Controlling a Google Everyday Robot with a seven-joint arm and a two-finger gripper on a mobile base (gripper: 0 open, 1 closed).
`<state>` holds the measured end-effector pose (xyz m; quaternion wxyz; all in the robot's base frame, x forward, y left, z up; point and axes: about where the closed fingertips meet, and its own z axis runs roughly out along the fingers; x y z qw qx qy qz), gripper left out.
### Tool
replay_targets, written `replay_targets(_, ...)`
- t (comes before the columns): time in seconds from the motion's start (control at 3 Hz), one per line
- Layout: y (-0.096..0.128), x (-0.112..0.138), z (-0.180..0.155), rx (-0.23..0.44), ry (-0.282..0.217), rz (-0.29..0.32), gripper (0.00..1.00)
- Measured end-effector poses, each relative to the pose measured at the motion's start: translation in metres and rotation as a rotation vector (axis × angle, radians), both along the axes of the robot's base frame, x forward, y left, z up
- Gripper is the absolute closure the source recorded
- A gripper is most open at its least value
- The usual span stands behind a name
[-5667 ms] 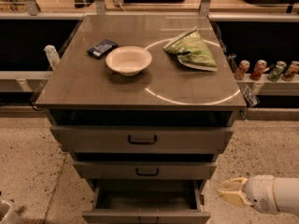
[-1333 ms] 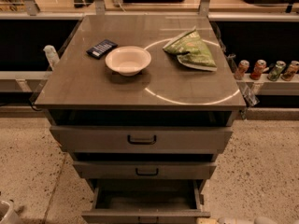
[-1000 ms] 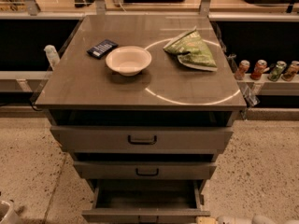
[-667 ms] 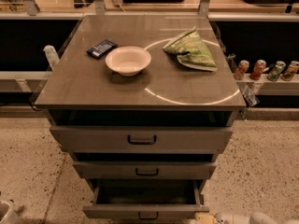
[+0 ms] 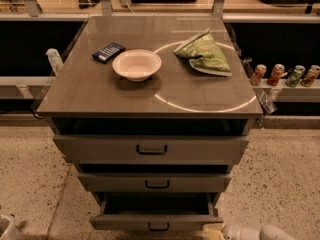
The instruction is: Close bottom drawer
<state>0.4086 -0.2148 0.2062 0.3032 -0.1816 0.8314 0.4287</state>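
The bottom drawer [image 5: 155, 220] is the narrowest of three grey-brown drawers. It stands partly pulled out, with its dark inside showing and a small loop handle [image 5: 158, 227] on its flat front. My gripper [image 5: 239, 232] is at the lower edge of the view, just in front of the drawer's front right corner. Only its pale top shows.
The cabinet top [image 5: 150, 89] holds a white bowl [image 5: 136, 64], a dark flat device [image 5: 108, 52] and a green chip bag [image 5: 204, 52]. Several cans [image 5: 285, 75] stand on a shelf at right. The middle drawer [image 5: 156, 181] and top drawer [image 5: 151, 149] are above.
The bottom drawer has slid partly inward; its handle and front now show. My gripper dropped from mid-right to the bottom edge, next to the drawer's front.
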Motion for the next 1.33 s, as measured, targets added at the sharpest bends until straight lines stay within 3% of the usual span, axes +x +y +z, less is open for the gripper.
replay_targets(0.33, 0.012, 0.001, -0.014, -0.123, -0.033, -0.009, 1.00)
replay_targets(0.67, 0.002, 0.007, -0.027, -0.184, -0.026, -0.050, 1.00)
replay_targets(1.0, 0.002, 0.006, -0.028, -0.178, -0.022, -0.053, 1.00)
replay_targets(1.33, -0.001, 0.009, -0.038, -0.239, -0.030, -0.092, 1.00)
